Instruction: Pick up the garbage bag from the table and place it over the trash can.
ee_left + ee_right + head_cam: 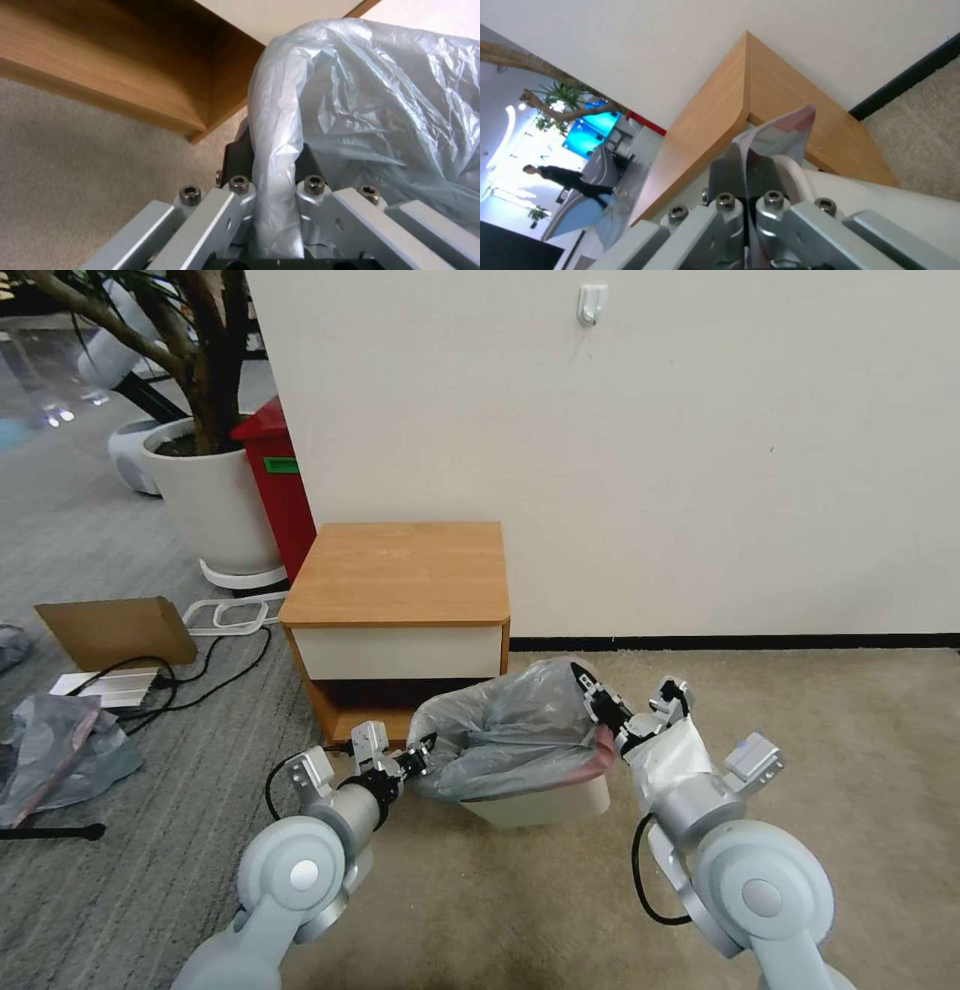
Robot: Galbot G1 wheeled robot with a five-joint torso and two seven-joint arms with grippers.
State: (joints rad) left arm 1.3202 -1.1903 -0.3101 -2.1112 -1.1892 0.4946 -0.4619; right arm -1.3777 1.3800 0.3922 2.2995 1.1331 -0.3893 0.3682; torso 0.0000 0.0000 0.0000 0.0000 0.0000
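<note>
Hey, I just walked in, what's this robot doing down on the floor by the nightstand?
It is fitting a garbage bag over the trash can, which stands on the carpet in front of the table. The left claw is shut on the bag's edge at the can's left side, and the right claw is shut on the pink-banded edge at the right. The bag drapes over the can's top, puffed up and not yet pulled snug.
</note>
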